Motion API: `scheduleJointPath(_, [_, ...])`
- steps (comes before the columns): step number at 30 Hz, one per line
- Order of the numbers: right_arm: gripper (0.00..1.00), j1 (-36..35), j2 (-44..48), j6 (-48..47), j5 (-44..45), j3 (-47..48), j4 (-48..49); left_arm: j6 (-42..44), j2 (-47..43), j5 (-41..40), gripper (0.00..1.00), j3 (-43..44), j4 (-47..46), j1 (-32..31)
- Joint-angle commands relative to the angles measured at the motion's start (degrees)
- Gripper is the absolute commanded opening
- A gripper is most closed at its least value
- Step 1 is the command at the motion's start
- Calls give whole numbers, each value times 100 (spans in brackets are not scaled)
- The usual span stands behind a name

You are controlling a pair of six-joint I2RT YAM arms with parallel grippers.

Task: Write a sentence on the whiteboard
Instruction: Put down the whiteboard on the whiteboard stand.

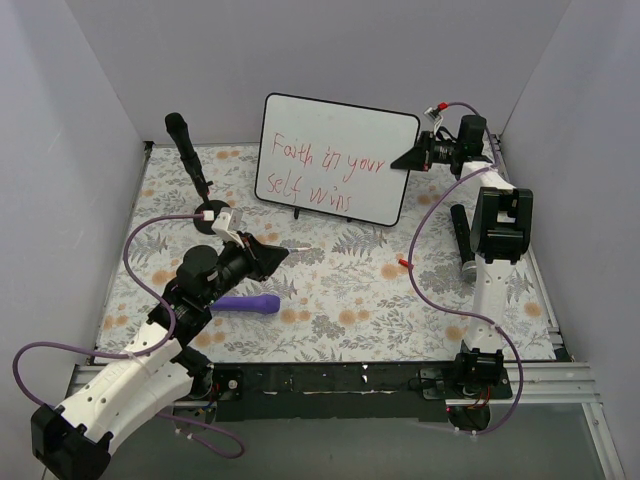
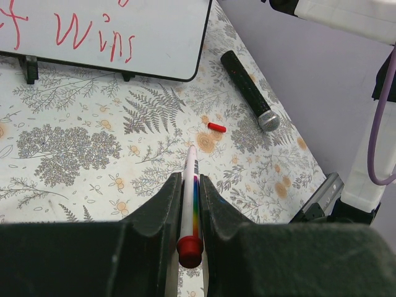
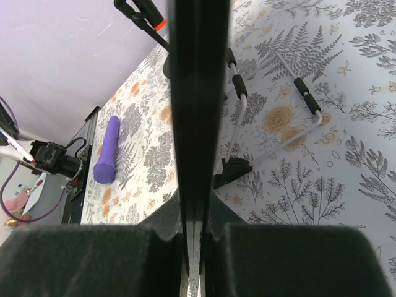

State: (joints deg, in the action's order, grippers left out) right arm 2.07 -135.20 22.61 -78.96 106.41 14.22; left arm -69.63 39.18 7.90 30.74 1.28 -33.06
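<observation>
Floral table (image 1: 400, 310) — one whiteboard (image 1: 380, 150), one sentence (image 1: 325, 175) in two lines, one marker (image 2: 189, 204).

glossy whiteboard (image 1: 372, 140), matt floral cloth (image 1: 350, 300)

Legend: my floral-covered table (image 1: 400, 310) bears the whiteboard (image 1: 345, 130) on its feet, a black microphone (image 2: 249, 91), a purple baton-shaped object (image 1: 246, 304) and a red cap (image 2: 216, 127).

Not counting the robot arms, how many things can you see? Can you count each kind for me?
Whiteboard: 1
Marker pen: 1
Red pen cap: 1
Black microphones: 2 (one on a stand, one lying flat)
Purple microphone: 1
Total: 6
</observation>
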Motion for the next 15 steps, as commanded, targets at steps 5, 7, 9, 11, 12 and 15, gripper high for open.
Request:
scheduleJointPath(5, [1,31,-24,-205,-58,547,661,98,11,-69,0,213,21,19])
scheduleJointPath(7, [1,31,-42,-12,-137,513,1097,89,2,-78,0,213,39,10])
scheduleJointPath(9, [1,31,28,1266,-277,198,2193,89,2,-96,0,222,57,19])
scheduleJointPath(11, [1,22,37,2567,-313,99,4297,89,11,-105,0,231,57,19])
scheduleJointPath(12, [1,13,72,2808,-322,177,4343,89,46,-96,0,239,65,19])
scheduleJointPath(15, [1,-4,195,2425,-226,336,3800,98,107,-78,0,274,57,19])
